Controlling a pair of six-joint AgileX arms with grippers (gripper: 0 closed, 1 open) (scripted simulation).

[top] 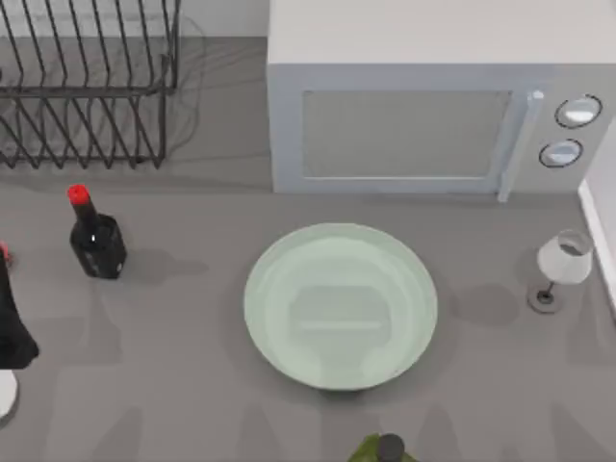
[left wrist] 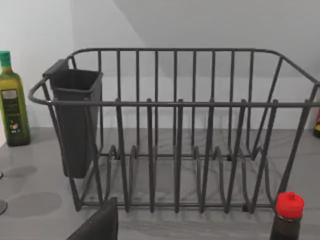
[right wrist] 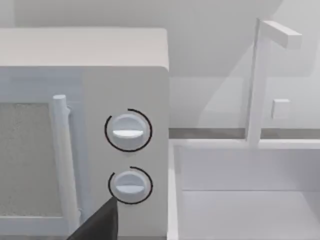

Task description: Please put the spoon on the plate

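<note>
The pale green plate (top: 340, 304) lies in the middle of the table, in front of the microwave, with nothing on it. At the table's far left edge, a white rounded piece (top: 5, 395) and a small red tip (top: 3, 252) look like the two ends of the spoon, with its middle hidden. My left gripper (top: 14, 327) is the dark shape over that hidden stretch; whether it touches the spoon cannot be told. A dark part of it (left wrist: 97, 225) shows in the left wrist view. A dark part of my right gripper (right wrist: 97, 225) shows before the microwave's knobs.
A dark bottle with a red cap (top: 94, 239) stands left of the plate. A wire dish rack (top: 87, 87) stands at the back left and a microwave (top: 423, 106) behind the plate. A wine glass (top: 560, 266) stands at the right, by a white sink (right wrist: 240, 200). A green bottle top (top: 385, 449) is at the front edge.
</note>
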